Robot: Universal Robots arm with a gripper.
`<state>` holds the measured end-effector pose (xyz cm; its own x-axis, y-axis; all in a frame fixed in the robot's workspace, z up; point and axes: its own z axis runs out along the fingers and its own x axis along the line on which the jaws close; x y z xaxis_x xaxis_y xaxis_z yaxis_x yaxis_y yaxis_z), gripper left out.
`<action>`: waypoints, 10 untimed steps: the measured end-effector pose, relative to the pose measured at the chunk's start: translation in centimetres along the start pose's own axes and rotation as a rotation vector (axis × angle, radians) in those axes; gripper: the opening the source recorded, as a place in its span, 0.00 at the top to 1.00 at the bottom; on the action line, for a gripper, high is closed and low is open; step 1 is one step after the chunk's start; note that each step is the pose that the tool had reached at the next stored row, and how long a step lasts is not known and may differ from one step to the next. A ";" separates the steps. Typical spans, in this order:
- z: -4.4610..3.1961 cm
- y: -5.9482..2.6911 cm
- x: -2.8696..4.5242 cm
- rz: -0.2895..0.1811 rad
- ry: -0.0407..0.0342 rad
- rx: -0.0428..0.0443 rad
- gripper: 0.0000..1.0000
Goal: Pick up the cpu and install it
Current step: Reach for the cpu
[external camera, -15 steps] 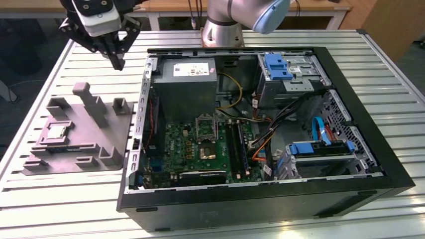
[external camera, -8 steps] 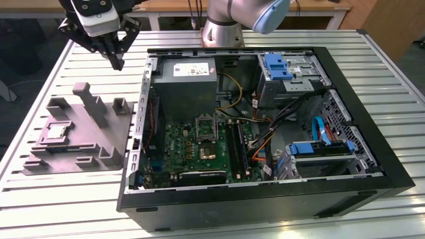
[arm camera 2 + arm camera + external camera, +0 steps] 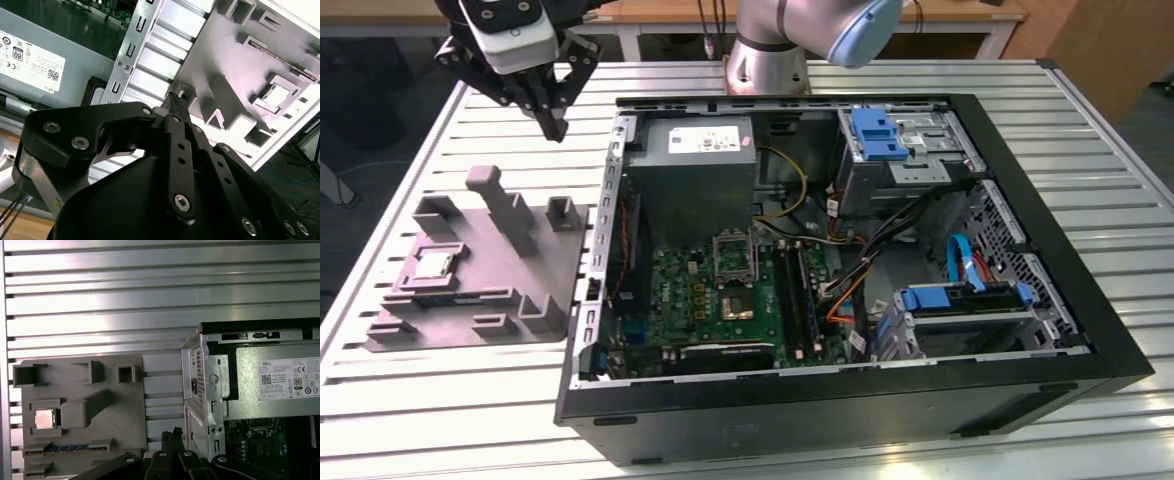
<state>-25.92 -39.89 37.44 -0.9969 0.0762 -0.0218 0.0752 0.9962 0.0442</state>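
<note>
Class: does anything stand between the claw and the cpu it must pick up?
Nothing visible covers the cpu; it lies bare in its pocket on the grey fixture. The claw hangs beyond the fixture, whose upright pegs rise roughly between pocket and claw. From above, the way looks clear.

Claw (image 3: 555, 122) at eleven o'clock, seemingly closed, cpu (image 3: 434, 265) in grey fixture (image 3: 534, 272) at nine o'clock, open computer case (image 3: 854, 410) toward three, slatted surface (image 3: 440, 420)
</note>
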 end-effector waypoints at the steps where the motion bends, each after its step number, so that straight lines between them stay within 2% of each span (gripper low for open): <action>1: 0.00 0.00 0.02 0.000 0.0000 0.0000 0.89; 10: 0.02 -0.02 0.23 0.000 0.0001 0.0001 0.89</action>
<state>-26.15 -39.89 37.41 -0.9969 0.0762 -0.0217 0.0752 0.9962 0.0441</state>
